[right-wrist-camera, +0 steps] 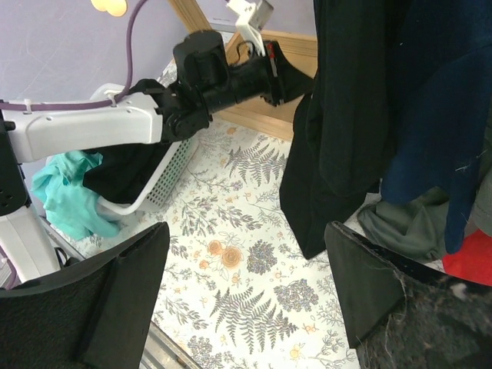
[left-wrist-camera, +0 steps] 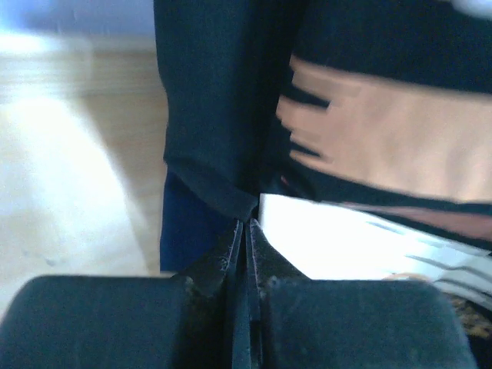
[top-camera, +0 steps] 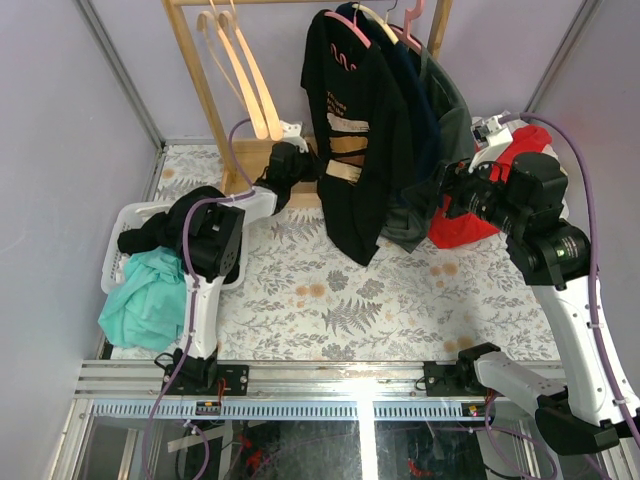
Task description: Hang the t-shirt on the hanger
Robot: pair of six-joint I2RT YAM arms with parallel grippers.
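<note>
Fabric at the left edge of the t-shirt [top-camera: 355, 120] appears nipped between the closed fingers of the left gripper [top-camera: 322, 168]. The shirt hangs from the pink hanger [top-camera: 352, 30] on the wooden rack [top-camera: 200, 70], so the main work looks done and only straightening and letting go seem left. Further right, the right gripper [right-wrist-camera: 244, 265] gapes wide, holding nothing.

**A:** The black t-shirt [top-camera: 357, 205] is on the pink hanger [top-camera: 352, 30], hanging full length with tan print bars across the front.

**B:** Is it straight?

**A:** Not quite. It hangs skewed, and the hem slants to a low point over the flowered desk [top-camera: 330, 300].

**B:** And the hanger?

**A:** One pink shoulder pokes out at the neck. A bit of the wavy bar shows inside the collar. The cloth falls in loose vertical folds.
</note>
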